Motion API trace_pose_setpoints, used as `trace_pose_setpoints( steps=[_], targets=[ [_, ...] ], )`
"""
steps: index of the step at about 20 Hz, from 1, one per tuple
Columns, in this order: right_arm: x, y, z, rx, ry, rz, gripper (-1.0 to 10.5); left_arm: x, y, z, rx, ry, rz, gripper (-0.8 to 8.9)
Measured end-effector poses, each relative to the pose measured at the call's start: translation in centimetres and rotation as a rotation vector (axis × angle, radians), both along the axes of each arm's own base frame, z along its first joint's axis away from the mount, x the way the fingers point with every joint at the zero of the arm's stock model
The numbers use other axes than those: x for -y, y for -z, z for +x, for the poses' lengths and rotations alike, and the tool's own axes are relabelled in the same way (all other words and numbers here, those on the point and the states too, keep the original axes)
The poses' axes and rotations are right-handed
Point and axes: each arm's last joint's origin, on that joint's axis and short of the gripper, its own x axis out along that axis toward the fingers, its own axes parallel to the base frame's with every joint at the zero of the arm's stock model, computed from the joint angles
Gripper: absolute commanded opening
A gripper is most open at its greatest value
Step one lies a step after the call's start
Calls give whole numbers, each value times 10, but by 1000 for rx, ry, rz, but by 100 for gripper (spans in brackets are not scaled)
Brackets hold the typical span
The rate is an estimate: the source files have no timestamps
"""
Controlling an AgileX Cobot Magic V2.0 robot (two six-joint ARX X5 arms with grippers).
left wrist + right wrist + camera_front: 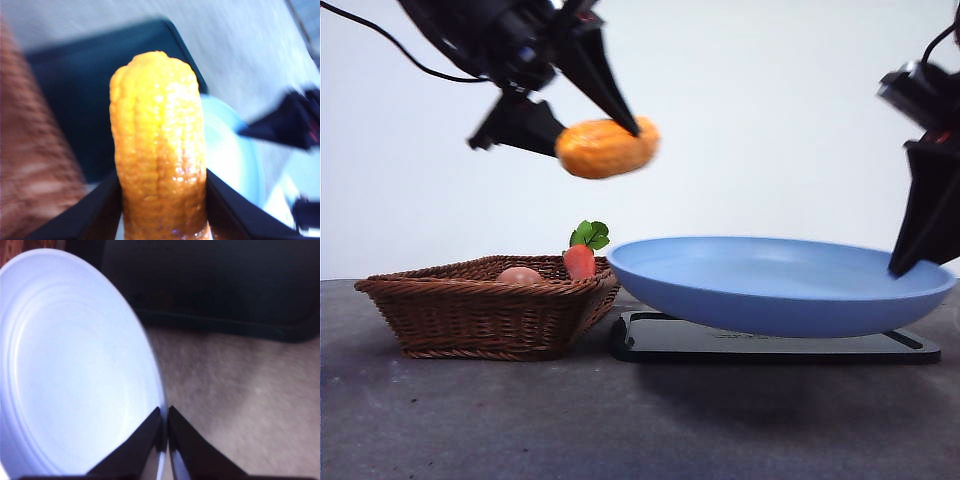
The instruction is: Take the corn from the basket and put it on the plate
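The corn (607,147), a glossy orange-yellow cob, hangs in the air above the gap between basket and plate. My left gripper (598,138) is shut on it; in the left wrist view the corn (159,145) stands up between that gripper's (162,200) black jaws. The light-blue plate (780,285) is held a little above the black tray, slightly tilted. My right gripper (905,268) is shut on its right rim, and in the right wrist view the plate (75,365) has its edge pinched in that gripper (164,415). The brown wicker basket (470,310) sits at the left.
A carrot with green leaves (580,260) and a pinkish-tan round item (520,274) lie in the basket. A flat black tray (770,345) lies under the plate on the grey table. The right gripper (285,125) also shows in the left wrist view, beside the plate (230,150).
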Motion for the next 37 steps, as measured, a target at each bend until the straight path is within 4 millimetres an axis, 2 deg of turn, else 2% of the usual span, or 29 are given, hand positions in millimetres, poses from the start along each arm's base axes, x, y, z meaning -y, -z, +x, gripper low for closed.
trace_pose_setpoints(
  steps=[3, 7, 11, 15, 22, 25, 28, 30, 34, 37],
  targets=[
    [-1, 5, 4, -33, 13, 16, 3, 34, 16, -12, -7, 120, 30, 153],
    [-1, 5, 4, -33, 13, 19, 3, 63, 52, -15, -23, 185, 136, 153],
    [-1, 5, 4, -33, 13, 19, 3, 71, 61, -19, -28, 223, 158, 161],
    [-1, 5, 4, -33, 12, 20, 3, 71, 61, -19, -21, 231, 161, 303],
    [-1, 5, 4, -33, 13, 18, 3, 71, 61, -20, -28, 238, 154, 303],
    [0, 6, 4, -30, 20, 4, 3, 67, 46, -24, 5, 236, 130, 303],
    [1, 6, 5, -27, 26, -2, 3, 56, 17, -30, 75, 222, 78, 303],
    [3, 2, 12, -33, 41, -3, 3, 49, 5, -33, 102, 207, 57, 303],
    [10, -13, 39, -33, 78, -22, 3, 35, -21, -46, 141, 197, 30, 303],
    [12, -20, 68, -46, 87, -66, 3, 23, -43, -60, 196, 193, -8, 303]
  ],
)
